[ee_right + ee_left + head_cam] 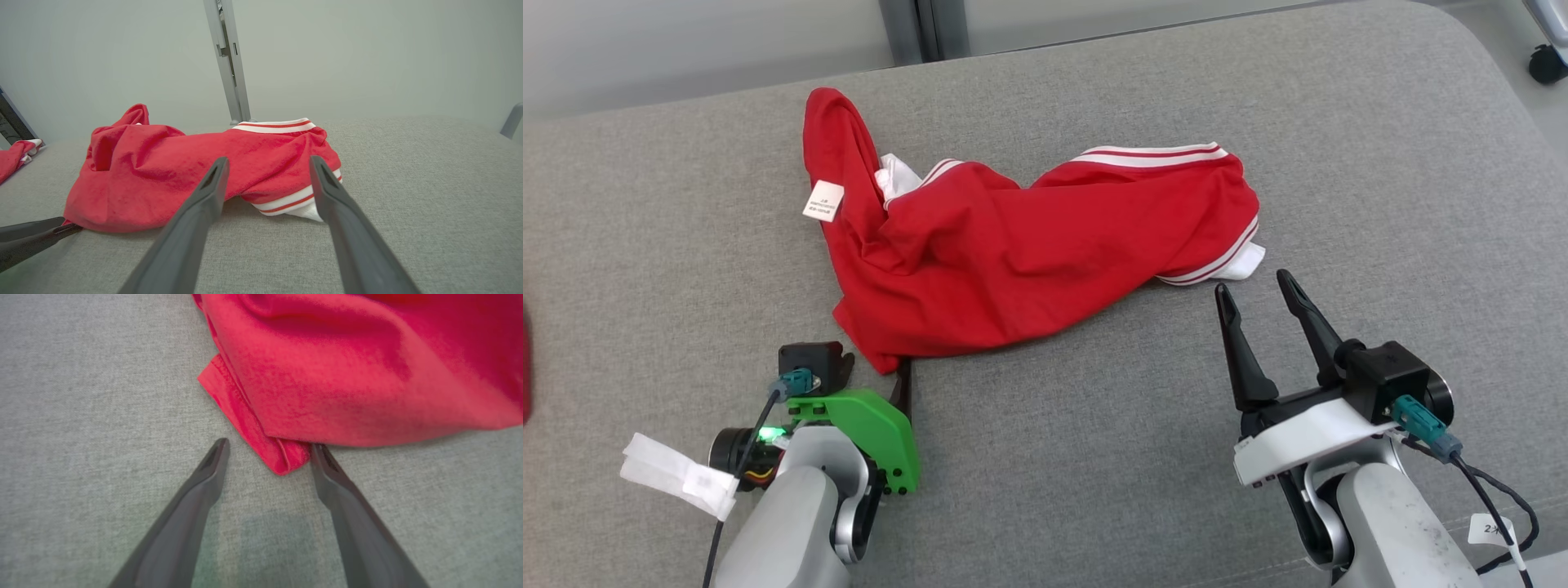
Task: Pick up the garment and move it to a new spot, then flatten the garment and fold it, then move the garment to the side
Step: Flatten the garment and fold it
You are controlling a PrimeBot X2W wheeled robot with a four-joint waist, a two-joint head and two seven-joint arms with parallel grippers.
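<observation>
Both my hands gaped empty: left hand [270,446] astride one corner of the garment [1029,253], right hand [1254,282] near its striped hem. Another red cloth [14,157] lay leftward.

A table [1380,163] covered in grey woven fabric, with a rounded corner at the upper right of the head view, takes up most of the scene under even, soft light. Behind it stands a plain pale wall [367,49] divided by a grey metal post [229,61]. A black wheel [1547,64] rests on the pale floor [1503,33] at the far upper right.
</observation>
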